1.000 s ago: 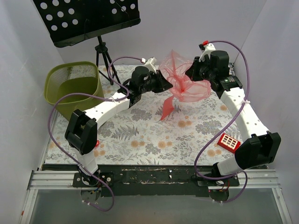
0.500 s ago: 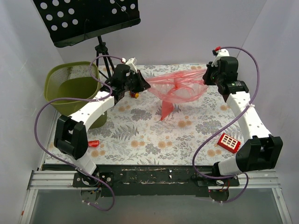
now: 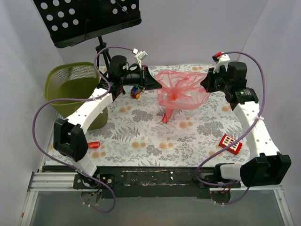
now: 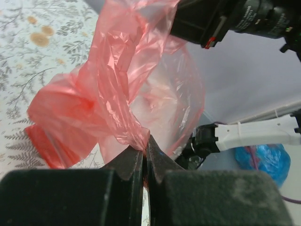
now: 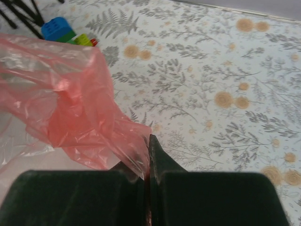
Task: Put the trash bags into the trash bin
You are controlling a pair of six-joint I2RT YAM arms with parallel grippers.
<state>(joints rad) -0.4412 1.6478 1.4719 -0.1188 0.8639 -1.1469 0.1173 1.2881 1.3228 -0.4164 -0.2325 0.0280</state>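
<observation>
**Red bag stretched between two grippers, bin off to the left**

Top view: The trash bag (image 3: 181,92), a thin see-through red sack, hangs in the upper middle of the frame between the two arms. The left gripper (image 3: 153,84) pinches its left edge and the right gripper (image 3: 205,84) pinches its right edge. The film between them is bunched and puckered, and a narrow red tail drops from its underside toward the flowered tablecloth (image 3: 141,136). The trash bin (image 3: 70,87), olive green with mesh walls, stands upright at the upper left, well apart from the bag. The left arm runs along the bin's right side. A black perforated music stand (image 3: 89,19) fills the top left corner. Some small coloured blocks (image 3: 136,92) lie just under the left gripper. A red block with white squares (image 3: 231,144) lies at the lower right beside the right arm, and a small red stick (image 3: 93,144) lies at the lower left.

Left wrist view: The two dark fingers (image 4: 129,162) are pressed together at the bottom centre, with a fold of the red film caught between their tips. The bag billows up and to the left from there. The black end of the other arm sits at the upper right, touching the bag's top edge.

Right wrist view: The fingers are closed at the bottom centre, nipping a corner of the film. The bag spreads across the left half of the frame over the cloth.
</observation>
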